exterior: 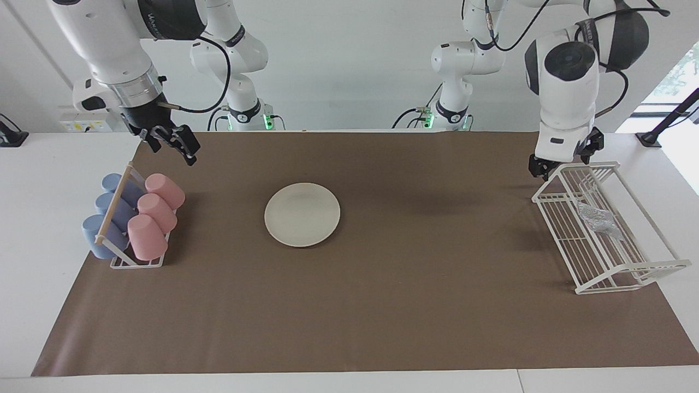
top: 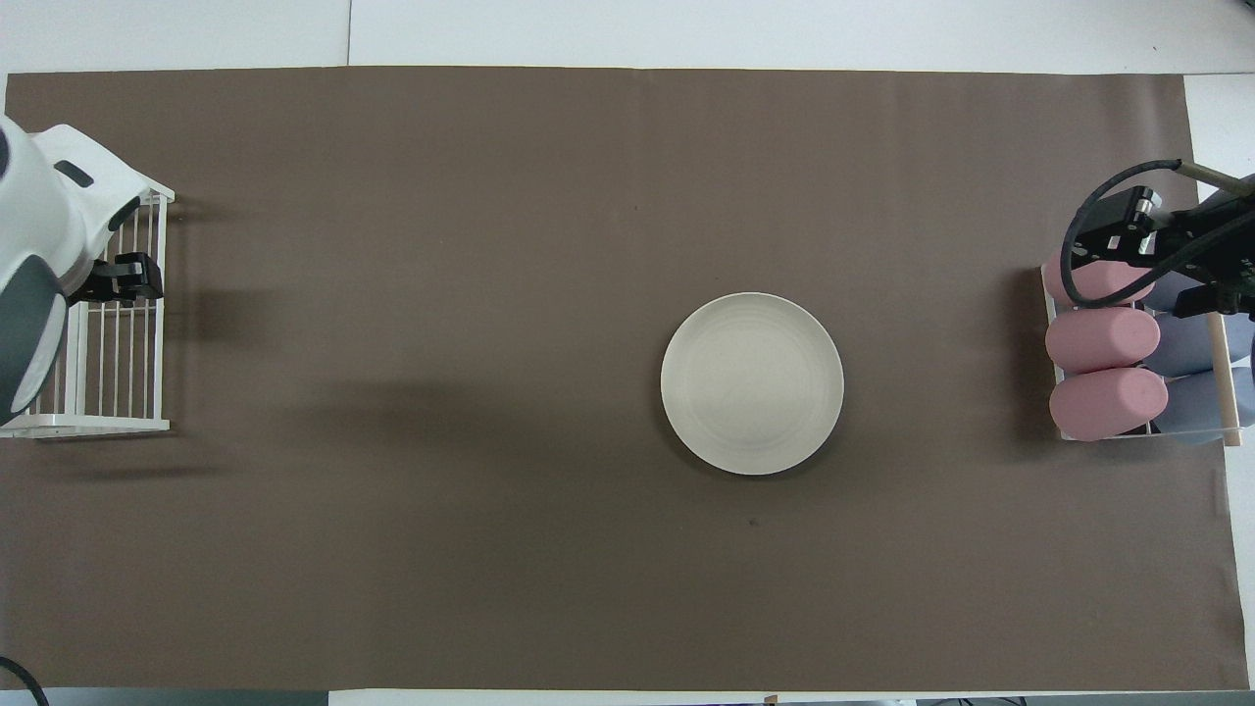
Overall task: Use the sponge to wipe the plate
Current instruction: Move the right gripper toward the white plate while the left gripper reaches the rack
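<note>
Sponge [exterior: 599, 219] lies in my white wire rack [exterior: 650, 218], below my left gripper [exterior: 565, 158], which hovers over the rack's edge; the gripper is open. Bare brown mat [exterior: 426, 305] separates it from the plate [exterior: 302, 214]. Overhead, my right gripper [top: 1128, 235] hangs over pink cups [top: 1098, 338], open.

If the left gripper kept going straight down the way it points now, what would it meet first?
Probably the white wire rack: the left gripper hangs over its end nearest the robots. The sponge lies further along inside, likely off that line.
</note>
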`<control>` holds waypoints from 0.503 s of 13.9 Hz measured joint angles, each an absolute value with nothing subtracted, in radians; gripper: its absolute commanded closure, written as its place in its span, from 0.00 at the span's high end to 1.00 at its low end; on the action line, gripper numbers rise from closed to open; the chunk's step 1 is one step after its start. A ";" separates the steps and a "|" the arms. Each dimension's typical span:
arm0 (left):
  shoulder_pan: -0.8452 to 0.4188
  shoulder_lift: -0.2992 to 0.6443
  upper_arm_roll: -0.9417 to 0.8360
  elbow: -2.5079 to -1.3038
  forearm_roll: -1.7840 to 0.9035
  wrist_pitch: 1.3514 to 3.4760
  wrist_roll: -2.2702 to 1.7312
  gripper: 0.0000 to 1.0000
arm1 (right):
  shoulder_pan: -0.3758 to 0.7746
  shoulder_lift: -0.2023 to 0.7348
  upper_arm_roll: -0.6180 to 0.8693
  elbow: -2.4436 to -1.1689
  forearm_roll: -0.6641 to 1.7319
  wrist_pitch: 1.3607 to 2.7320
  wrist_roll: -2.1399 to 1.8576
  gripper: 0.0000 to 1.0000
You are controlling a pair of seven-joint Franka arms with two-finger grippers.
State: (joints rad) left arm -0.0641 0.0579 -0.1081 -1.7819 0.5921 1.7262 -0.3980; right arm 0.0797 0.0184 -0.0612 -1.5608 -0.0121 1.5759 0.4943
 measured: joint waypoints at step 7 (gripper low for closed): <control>-0.069 0.233 -0.100 -1.791 0.903 1.833 -0.543 1.00 | 0.195 0.010 -0.055 -1.568 0.011 1.572 0.939 1.00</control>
State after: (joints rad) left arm -0.0687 0.2333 -0.0997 -1.7914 0.9028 1.8327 -0.5429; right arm 0.1947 0.0096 -0.0551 -1.5682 0.0105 1.5716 0.9393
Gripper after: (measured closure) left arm 0.000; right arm 0.000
